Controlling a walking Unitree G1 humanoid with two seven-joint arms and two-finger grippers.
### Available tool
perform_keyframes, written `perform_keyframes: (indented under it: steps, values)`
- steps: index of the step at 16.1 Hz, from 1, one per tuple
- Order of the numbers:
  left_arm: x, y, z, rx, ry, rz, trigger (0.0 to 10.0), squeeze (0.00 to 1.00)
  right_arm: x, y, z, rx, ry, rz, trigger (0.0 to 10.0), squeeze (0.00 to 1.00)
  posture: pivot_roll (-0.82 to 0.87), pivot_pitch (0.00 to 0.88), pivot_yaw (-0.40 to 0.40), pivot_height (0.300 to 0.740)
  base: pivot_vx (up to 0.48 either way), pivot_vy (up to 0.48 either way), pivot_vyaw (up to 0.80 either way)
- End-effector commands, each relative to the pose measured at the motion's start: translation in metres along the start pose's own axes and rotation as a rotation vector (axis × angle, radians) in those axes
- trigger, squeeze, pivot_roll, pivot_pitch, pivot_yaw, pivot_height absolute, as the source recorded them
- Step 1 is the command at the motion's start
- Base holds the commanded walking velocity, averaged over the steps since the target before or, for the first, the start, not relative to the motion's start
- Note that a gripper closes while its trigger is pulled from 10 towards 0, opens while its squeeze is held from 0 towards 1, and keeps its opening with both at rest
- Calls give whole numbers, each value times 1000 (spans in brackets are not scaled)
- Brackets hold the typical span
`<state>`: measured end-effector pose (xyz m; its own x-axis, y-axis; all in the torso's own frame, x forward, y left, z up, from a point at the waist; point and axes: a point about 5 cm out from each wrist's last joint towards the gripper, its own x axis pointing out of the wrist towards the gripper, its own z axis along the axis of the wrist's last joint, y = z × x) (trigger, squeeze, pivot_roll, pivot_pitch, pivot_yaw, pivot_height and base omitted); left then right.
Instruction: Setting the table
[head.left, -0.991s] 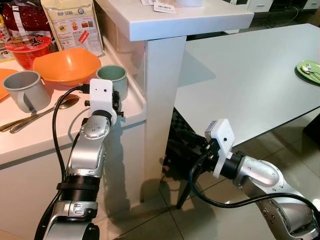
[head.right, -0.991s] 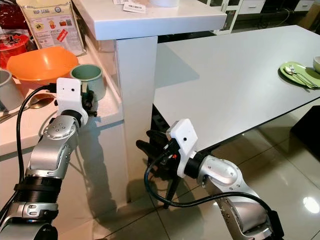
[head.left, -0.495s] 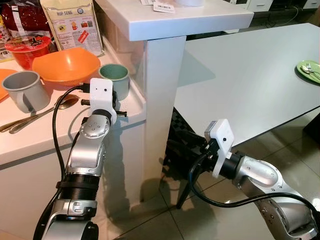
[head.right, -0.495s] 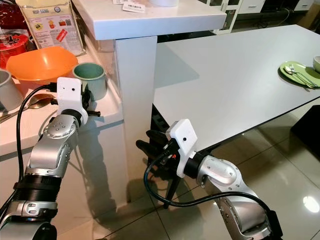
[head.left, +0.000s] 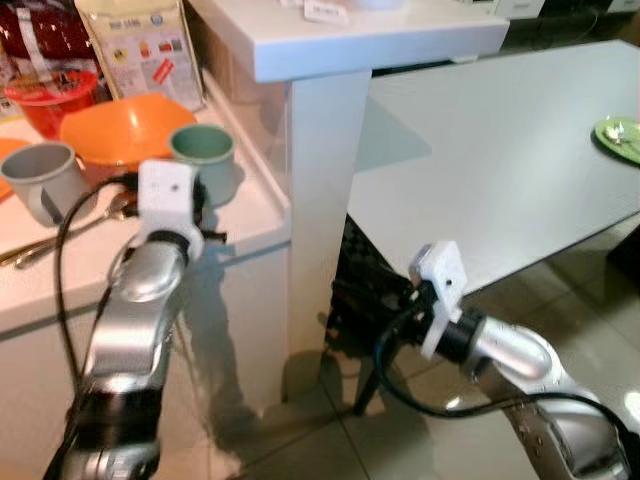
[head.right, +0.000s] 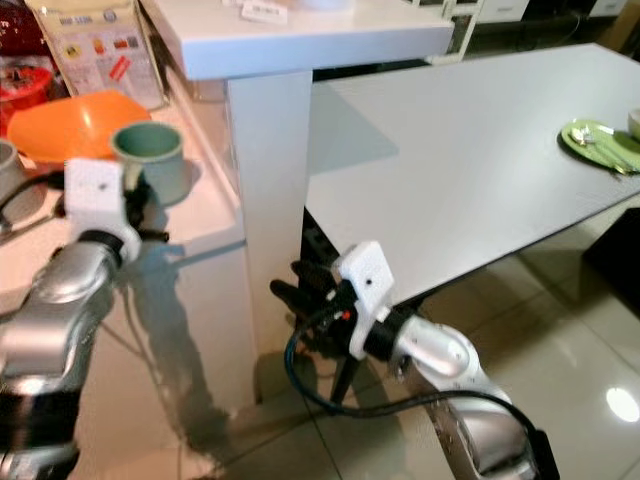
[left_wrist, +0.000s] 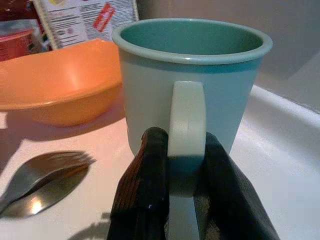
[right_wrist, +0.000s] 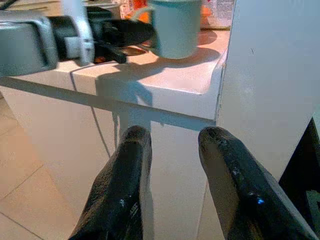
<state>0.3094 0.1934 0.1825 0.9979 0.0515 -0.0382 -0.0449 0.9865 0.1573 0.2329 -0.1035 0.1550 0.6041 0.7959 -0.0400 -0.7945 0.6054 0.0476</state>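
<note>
A pale green mug (head.left: 204, 160) is near the right end of the white counter (head.left: 250, 210), beside the white pillar. My left gripper (left_wrist: 185, 150) is shut on the mug's handle (left_wrist: 186, 125), with one black finger on each side. Whether the mug's base touches the counter I cannot tell. My right gripper (right_wrist: 170, 150) is open and holds nothing. It hangs low in front of the counter, below the edge of the grey dining table (head.left: 500, 150). On the table's far right lies a green plate (head.left: 620, 135) with cutlery.
An orange bowl (head.left: 115, 128), a grey mug (head.left: 40, 178), a spoon and fork (left_wrist: 45, 180), a red noodle cup (head.left: 40, 98) and a snack bag (head.left: 135, 40) share the counter. The white pillar (head.left: 320, 200) holds a shelf above. A black chair (head.left: 365, 275) stands under the table.
My left arm has swung left, taking the green mug away from the pillar. The right arm has barely moved.
</note>
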Motion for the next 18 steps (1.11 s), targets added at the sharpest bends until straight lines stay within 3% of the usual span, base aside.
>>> perform_keyframes:
  steps: [1,2,7,9,10,16,18]
  values:
    - [-19,3,15,-70,-128,-49,1608,0,-4,-3,3,-4,-26,-37,10000,0,56,0,-26,740,0,0,0]
    - [-36,4,14,-125,-167,-112,10000,0,-5,-2,4,-1,-36,-47,10000,0,51,0,-28,740,0,0,0]
    - [-81,-1,12,-82,-250,-247,10000,0,-8,-6,7,15,-64,-71,10000,0,73,0,-63,740,0,0,0]
    - [-91,-6,10,-73,-241,-305,10000,0,-8,-9,6,16,-63,-76,10000,0,89,0,-73,740,0,0,0]
    - [-100,-13,3,-42,-213,-388,10000,0,-5,-10,5,19,-65,-91,10000,0,89,0,-75,740,0,0,0]
    - [-95,-20,0,-15,-215,-363,10000,0,-4,-15,7,12,-73,-120,10000,0,94,0,-76,740,0,0,0]
    - [-82,-24,2,-21,-231,-328,10000,0,2,-19,10,0,-93,-163,10000,0,80,0,-63,740,0,-255,0]
